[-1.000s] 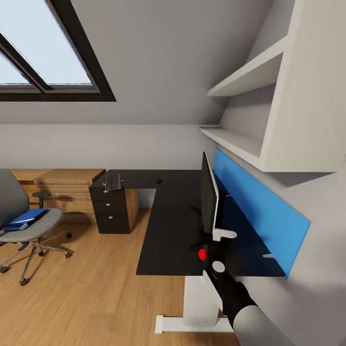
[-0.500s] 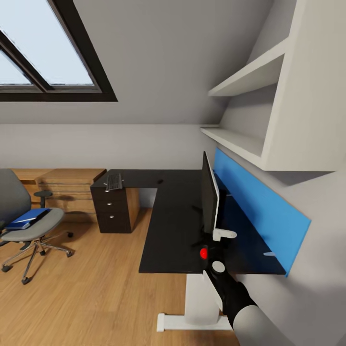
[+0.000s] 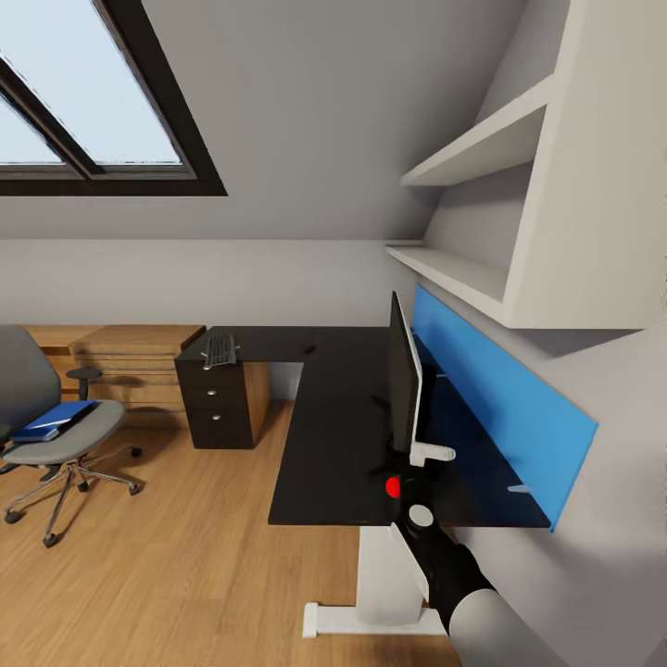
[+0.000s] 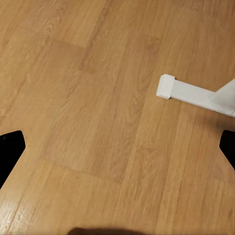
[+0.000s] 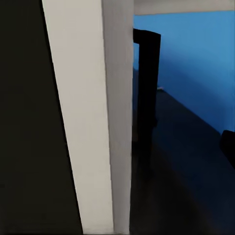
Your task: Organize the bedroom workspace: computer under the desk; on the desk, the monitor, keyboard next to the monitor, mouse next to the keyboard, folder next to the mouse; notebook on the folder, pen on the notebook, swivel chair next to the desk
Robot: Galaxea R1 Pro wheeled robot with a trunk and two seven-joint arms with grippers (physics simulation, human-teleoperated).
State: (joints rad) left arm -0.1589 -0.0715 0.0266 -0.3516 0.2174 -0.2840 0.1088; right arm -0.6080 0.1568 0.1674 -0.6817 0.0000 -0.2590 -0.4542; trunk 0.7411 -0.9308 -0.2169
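Head view overlooks the desk (image 3: 324, 435); right wrist hugs the monitor (image 5: 93, 122).

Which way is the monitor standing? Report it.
Upright: the monitor stands edge-on on the desk, beside the blue wall panel.

Glossy black desk (image 3: 324, 435), bright blue folder (image 3: 51, 420) on grey swivel chair (image 3: 56, 435), blue wall panel (image 3: 500, 408).

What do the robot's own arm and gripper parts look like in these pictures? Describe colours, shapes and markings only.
In the head view the right arm has a pale grey rounded segment, then a black sleeve-like wrist with a white round cap, a red round marking and a white gripper. The left wrist view shows two black fingertips.
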